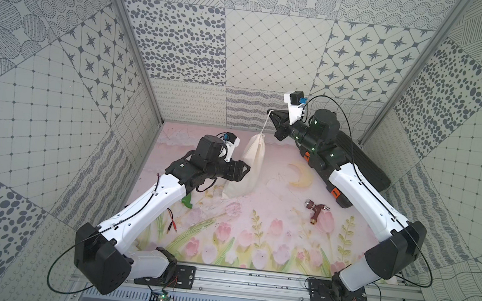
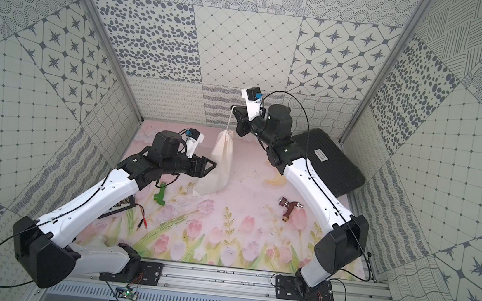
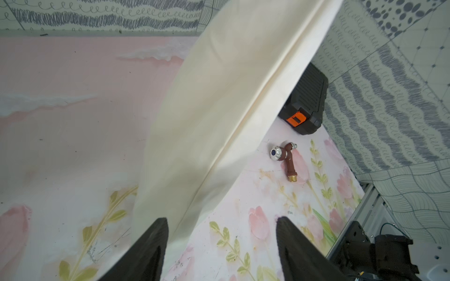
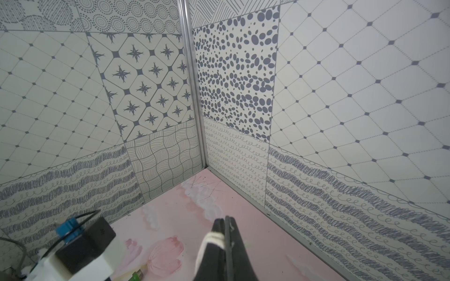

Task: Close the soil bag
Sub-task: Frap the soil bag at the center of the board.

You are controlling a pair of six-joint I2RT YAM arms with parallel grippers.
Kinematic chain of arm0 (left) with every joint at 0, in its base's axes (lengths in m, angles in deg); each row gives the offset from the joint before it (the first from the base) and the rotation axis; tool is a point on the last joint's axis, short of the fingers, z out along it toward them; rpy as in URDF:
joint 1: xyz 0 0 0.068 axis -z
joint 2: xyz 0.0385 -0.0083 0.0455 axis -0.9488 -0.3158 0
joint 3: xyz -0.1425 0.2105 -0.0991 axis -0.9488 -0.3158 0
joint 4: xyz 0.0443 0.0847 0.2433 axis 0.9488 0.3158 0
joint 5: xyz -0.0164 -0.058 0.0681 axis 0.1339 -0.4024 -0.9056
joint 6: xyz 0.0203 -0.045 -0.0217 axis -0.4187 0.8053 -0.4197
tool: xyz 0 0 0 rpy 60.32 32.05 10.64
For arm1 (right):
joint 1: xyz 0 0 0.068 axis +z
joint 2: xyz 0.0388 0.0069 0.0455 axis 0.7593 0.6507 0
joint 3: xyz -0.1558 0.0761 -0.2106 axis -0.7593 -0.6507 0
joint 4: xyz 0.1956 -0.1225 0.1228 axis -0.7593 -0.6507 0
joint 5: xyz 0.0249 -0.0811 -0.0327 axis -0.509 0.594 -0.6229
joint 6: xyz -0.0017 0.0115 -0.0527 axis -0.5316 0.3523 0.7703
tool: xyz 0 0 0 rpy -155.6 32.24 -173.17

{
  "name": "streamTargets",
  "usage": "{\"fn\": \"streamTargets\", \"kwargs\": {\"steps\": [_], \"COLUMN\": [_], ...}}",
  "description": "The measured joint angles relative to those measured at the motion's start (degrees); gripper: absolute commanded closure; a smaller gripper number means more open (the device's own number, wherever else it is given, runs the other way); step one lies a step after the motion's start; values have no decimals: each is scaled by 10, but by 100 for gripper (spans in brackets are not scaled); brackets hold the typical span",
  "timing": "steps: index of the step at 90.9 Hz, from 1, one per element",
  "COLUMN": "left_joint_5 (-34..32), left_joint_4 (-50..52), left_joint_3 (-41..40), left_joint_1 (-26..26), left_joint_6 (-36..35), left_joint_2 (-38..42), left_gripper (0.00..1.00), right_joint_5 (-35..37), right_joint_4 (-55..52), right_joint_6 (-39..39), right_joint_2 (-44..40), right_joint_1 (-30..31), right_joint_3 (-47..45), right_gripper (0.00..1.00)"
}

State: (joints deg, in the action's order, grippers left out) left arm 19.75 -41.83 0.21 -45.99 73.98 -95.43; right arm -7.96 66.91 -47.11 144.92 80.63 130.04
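Observation:
The soil bag (image 1: 250,164) (image 2: 221,161), a cream cloth pouch, hangs slanted from its thin white cord (image 1: 264,124), and its lower end reaches the mat. Its neck is gathered tight under the cord. My right gripper (image 1: 271,112) (image 2: 234,108) is raised near the back wall, shut on the cord (image 4: 214,237); the right wrist view shows its jaws (image 4: 224,220) pressed together. My left gripper (image 1: 247,170) (image 2: 213,166) is open beside the bag's middle. In the left wrist view the bag (image 3: 219,109) runs past one finger (image 3: 160,226) of the gripper (image 3: 221,219), unpinched.
A black ribbed hard case (image 2: 333,161) (image 3: 309,102) lies at the back right under the right arm. A brown tap fitting (image 1: 315,211) (image 3: 285,158) lies right of centre. A green part (image 2: 160,194) and red-tipped leads (image 2: 143,222) lie under the left arm.

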Motion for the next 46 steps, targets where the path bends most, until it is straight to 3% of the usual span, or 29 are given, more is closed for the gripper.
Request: {"fn": "streamTargets", "kwargs": {"steps": [23, 46], "left_joint_5": [53, 89], "left_joint_4": [-43, -71], "left_joint_3": [9, 80], "left_joint_1": [-23, -28], "left_joint_6": [8, 9], "left_joint_2": [14, -22], "left_gripper": [35, 35], "right_joint_5": [-35, -42], "right_joint_4": [-3, -12], "right_joint_6": [38, 74], "right_joint_2": [0, 0], "right_joint_1": [15, 33], "right_joint_3": [-37, -29], "right_gripper": [100, 100]}}
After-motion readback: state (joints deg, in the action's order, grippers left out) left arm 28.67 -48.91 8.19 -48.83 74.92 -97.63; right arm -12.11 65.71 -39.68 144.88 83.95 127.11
